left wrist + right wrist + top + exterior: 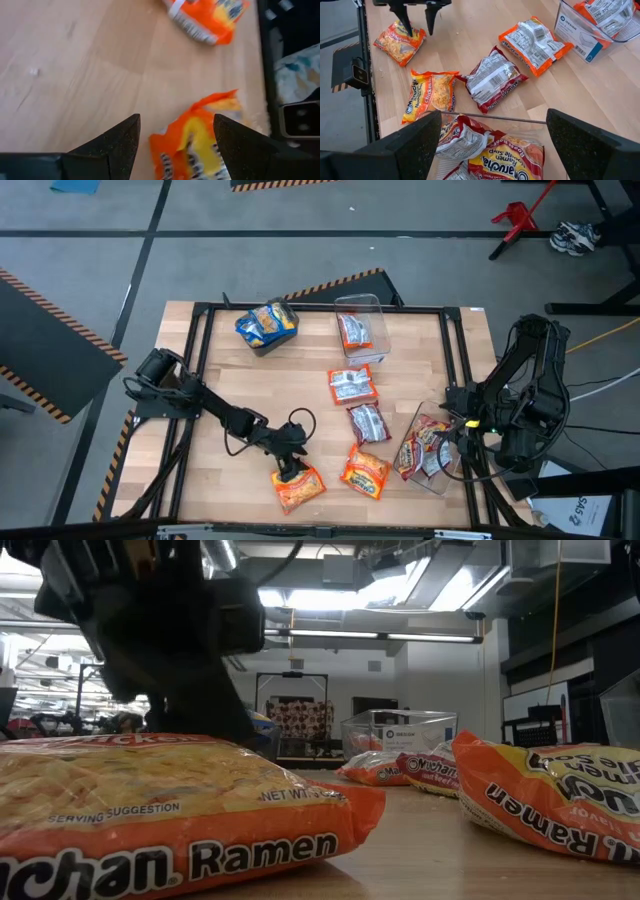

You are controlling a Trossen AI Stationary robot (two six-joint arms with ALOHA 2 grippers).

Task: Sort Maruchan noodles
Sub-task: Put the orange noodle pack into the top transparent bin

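Observation:
Orange Maruchan packets lie flat near the table's near edge: one [298,485] under my left gripper [290,470] and another [366,472] to its right. My left gripper [176,120] is open and points down, with its fingers on either side of the first packet's far end [200,135]. A red-and-silver packet [367,423] and an orange-and-silver one [352,386] lie mid-table. Blue-and-yellow packets [268,323] sit in a far bin. My right gripper [493,115] is open above a clear bin [432,450] holding red packets [495,150]. My left gripper stands over the far end of the orange packet [400,42] from above, one finger to each side. I cannot tell whether a fingertip [408,31] touches its edge. The packet lies flat on the table.
A clear bin [362,328] at the far middle holds an orange-and-silver packet. A black frame [200,370] runs around the wooden top. Bare wood shows on the table's left half [250,390]. Cables trail beside the right arm [530,400].

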